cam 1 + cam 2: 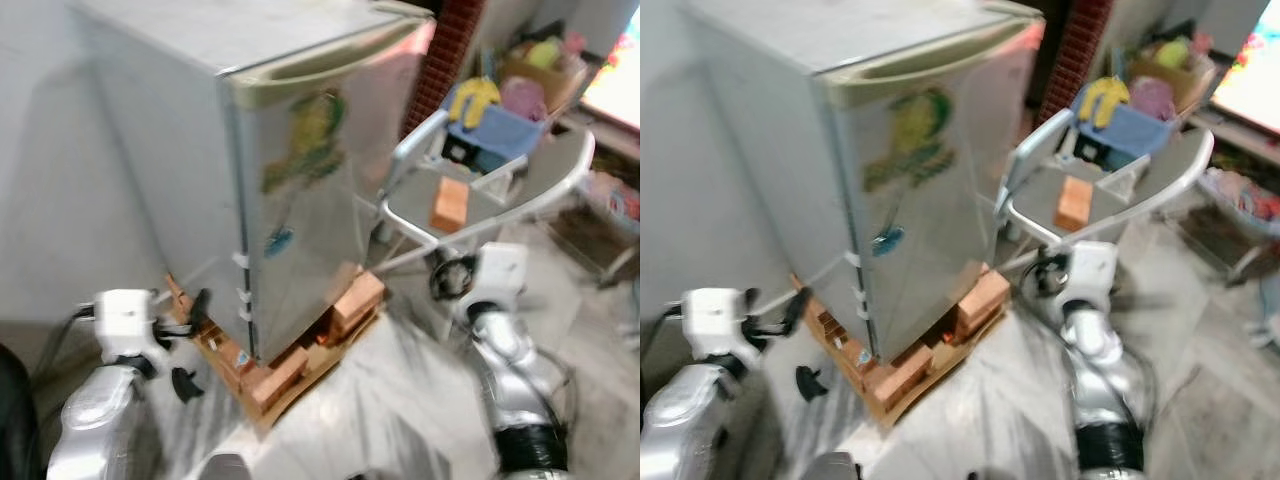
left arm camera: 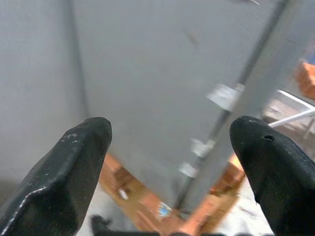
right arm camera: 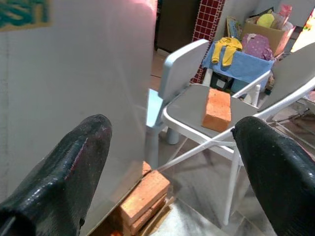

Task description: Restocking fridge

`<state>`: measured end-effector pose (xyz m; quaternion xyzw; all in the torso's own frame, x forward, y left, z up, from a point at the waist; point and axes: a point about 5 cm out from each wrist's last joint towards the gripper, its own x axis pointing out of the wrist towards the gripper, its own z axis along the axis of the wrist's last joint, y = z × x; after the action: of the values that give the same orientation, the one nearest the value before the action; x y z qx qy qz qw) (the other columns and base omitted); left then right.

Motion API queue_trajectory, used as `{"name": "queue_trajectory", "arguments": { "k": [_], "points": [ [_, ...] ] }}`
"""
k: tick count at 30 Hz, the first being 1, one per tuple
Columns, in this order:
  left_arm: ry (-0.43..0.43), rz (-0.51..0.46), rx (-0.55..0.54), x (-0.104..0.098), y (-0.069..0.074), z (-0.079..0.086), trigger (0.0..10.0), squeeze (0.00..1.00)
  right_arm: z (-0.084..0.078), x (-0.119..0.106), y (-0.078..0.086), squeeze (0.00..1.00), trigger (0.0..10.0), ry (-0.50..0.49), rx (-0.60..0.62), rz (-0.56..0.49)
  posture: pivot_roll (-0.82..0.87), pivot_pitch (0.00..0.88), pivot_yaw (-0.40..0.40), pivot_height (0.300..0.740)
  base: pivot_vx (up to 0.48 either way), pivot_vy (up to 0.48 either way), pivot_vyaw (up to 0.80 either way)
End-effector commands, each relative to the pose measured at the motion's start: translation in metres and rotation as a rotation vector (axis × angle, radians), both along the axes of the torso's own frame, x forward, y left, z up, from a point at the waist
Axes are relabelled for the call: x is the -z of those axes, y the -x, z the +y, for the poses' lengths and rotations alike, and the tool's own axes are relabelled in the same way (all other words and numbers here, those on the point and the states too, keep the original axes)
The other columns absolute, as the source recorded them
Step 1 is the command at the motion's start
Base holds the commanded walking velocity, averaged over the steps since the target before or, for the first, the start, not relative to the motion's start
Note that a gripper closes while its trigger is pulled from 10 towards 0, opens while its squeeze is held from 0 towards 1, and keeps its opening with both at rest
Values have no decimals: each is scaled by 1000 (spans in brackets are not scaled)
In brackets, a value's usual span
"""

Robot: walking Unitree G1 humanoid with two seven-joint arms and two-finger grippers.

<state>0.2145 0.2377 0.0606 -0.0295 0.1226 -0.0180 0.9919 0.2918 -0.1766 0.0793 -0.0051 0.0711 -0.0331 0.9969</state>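
Closed silver mini fridge (image 1: 270, 170) on bricks and a wooden pallet (image 1: 285, 375) between both pincers, left gripper (image 2: 170, 162) and right gripper (image 3: 172, 162) spread wide and empty, so best squaring up to the door's top handle recess (image 1: 330, 65) before reaching.

A grey marbled floor (image 1: 400, 400) is seen. A wooden pallet (image 1: 300, 375) lies flat on it, and bricks (image 1: 355, 298) are set on the pallet beneath the corners of a small grey fridge (image 1: 270, 150) (its door is closed). Just beside the fridge, a white chair (image 3: 197, 105) stands on the floor, and a single orange brick (image 3: 217, 109) is laid flat on its seat. Beyond the chair, a box of bright clutter (image 1: 545, 65) is seen, with a yellow garment on a blue cloth before it.
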Motion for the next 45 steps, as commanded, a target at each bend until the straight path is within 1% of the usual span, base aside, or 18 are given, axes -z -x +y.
{"name": "queue_trajectory", "arguments": {
  "k": [1,5,8,9,11,12,13,16,20,23,25,28,30,34,35,38,43,45],
  "points": [
    [24,-31,51,-4,-7,-13,10000,0,-18,-1,2,0,10000,21,53,1,164,4,-78,740,0,480,-800],
    [-1,-33,54,-5,-6,-12,10000,0,-18,0,3,0,10000,22,56,2,165,5,-77,740,0,120,-800],
    [-64,-37,86,-6,-6,-12,10000,0,-20,1,5,0,10000,15,74,3,169,3,-66,740,0,0,-673],
    [-63,-38,85,-6,-6,-13,10000,0,-21,1,6,0,10000,14,79,2,169,3,-66,740,0,0,-419],
    [-60,-38,103,-6,-9,-17,10000,0,-23,3,10,0,10000,10,99,-2,156,0,-19,740,0,0,0],
    [-60,-38,103,-6,-9,-17,10000,0,-23,3,10,0,10000,10,99,-2,156,0,-19,740,0,0,0],
    [-61,-44,125,-7,-13,-22,10000,0,-25,3,12,0,10000,12,127,-8,144,0,9,740,0,0,0],
    [-75,-51,151,-9,-19,-25,10000,0,-28,3,14,0,10000,5,175,-20,120,0,50,740,0,0,0],
    [-94,-62,181,-12,-28,-26,10000,0,-28,0,16,0,10000,-3,198,-35,93,0,72,740,0,0,0],
    [-102,-72,181,-13,-32,-26,10000,0,-27,0,17,0,10000,-1,198,-37,81,1,69,740,0,0,0],
    [-80,-69,159,-13,-37,-25,10000,0,-23,-3,15,0,10000,3,186,-46,78,5,61,740,0,0,0],
    [-62,-70,149,-13,-38,-24,10000,0,-23,-6,14,0,10000,12,169,-52,81,9,37,740,0,84,0],
    [-59,-70,144,-11,-36,-24,10000,0,-25,-8,12,0,10000,-5,172,-45,85,11,9,740,0,247,0],
    [-54,-60,124,-6,-31,-22,10000,0,-23,-10,10,0,10000,33,134,-36,91,15,-20,740,0,0,-273],
    [-35,-56,119,-5,-29,-24,10000,0,-24,-11,11,0,10000,35,124,-30,98,20,-26,740,0,0,-800],
    [-31,-47,145,1,-26,-37,10000,0,-24,-3,13,0,10000,39,115,2,120,29,-52,740,0,104,-800],
    [-23,-60,135,-1,-23,-39,10000,0,-10,-3,13,0,10000,40,53,9,132,38,-62,740,0,282,-800],
    [-27,-59,134,0,-22,-37,10000,0,-10,-2,13,0,10000,37,57,12,134,40,-61,740,0,0,-800]
  ]
}}
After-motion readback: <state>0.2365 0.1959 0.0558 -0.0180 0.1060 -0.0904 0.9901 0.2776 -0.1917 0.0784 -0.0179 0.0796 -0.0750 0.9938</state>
